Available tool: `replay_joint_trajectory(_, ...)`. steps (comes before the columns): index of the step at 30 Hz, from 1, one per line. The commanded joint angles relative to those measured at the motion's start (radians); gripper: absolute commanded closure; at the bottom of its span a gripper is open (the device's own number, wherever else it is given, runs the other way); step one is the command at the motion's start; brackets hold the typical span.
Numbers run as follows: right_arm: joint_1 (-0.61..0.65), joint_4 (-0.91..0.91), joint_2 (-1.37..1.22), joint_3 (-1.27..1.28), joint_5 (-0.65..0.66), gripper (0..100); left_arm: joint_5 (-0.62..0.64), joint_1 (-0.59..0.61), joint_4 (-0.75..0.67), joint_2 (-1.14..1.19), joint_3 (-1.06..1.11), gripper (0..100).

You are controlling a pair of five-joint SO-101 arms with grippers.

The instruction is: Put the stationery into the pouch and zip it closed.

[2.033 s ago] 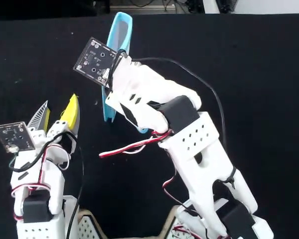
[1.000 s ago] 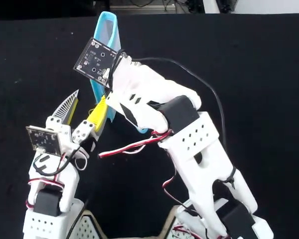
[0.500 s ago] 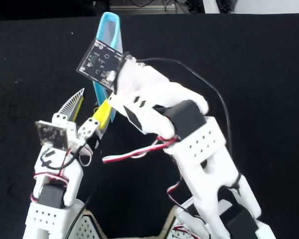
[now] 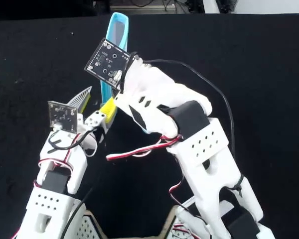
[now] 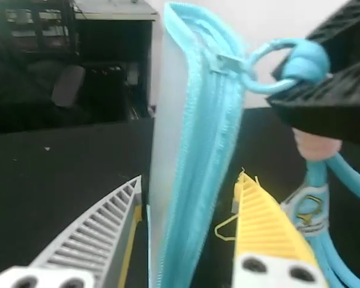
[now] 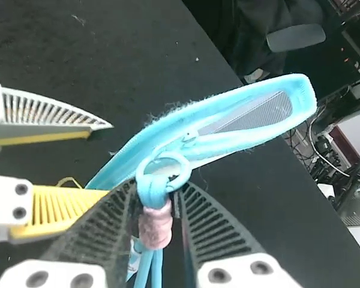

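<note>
The light-blue pouch [image 4: 115, 40] hangs upright above the black table, its zip edge [image 5: 198, 138] facing the left wrist camera. My right gripper [image 6: 158, 192] is shut on the blue zip-pull cord [image 6: 155, 225] with its pink bead, just below the ring [image 6: 163, 170]. My left gripper [image 5: 191, 179] is open and straddles the pouch's near end. Its grey finger [image 4: 83, 97] is on one side and its yellow finger [image 4: 107, 109] on the other. The yellow finger [image 5: 266, 231] stands a little apart from the pouch.
The black table [image 4: 259, 74] spreads out on all sides. My right arm [image 4: 159, 104] leans over the pouch's near half and hides it from above. Red and white cables [image 4: 139, 149] hang between the two arms. Shelves and a chair stand beyond the table's far edge.
My left arm has swung to the right, bringing its open fingers from beside the pouch to either side of it. The right arm and pouch have shifted slightly right.
</note>
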State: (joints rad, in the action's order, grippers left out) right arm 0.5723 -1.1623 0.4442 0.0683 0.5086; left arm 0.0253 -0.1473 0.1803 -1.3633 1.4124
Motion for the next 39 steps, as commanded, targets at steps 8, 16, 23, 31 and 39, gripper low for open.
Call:
replay_joint_trajectory(8,-0.014,0.012,0.041,-0.007,-0.003,98.7,-0.018,-0.035,-0.186,0.186,-0.133,76)
replay_joint_trajectory(16,-0.014,0.018,0.036,0.012,-0.003,98.7,-0.018,-0.008,-0.368,0.327,-0.134,78)
replay_joint_trajectory(23,-0.084,0.028,0.033,0.038,-0.003,98.7,-0.020,-0.022,-0.405,0.334,-0.108,88)
replay_joint_trajectory(31,-0.127,0.028,0.033,0.038,-0.006,98.7,-0.018,-0.050,-0.399,0.173,-0.022,97)
replay_joint_trajectory(39,-0.121,0.034,0.041,0.070,-0.011,98.7,-0.044,-0.048,-0.035,-0.186,0.042,97)
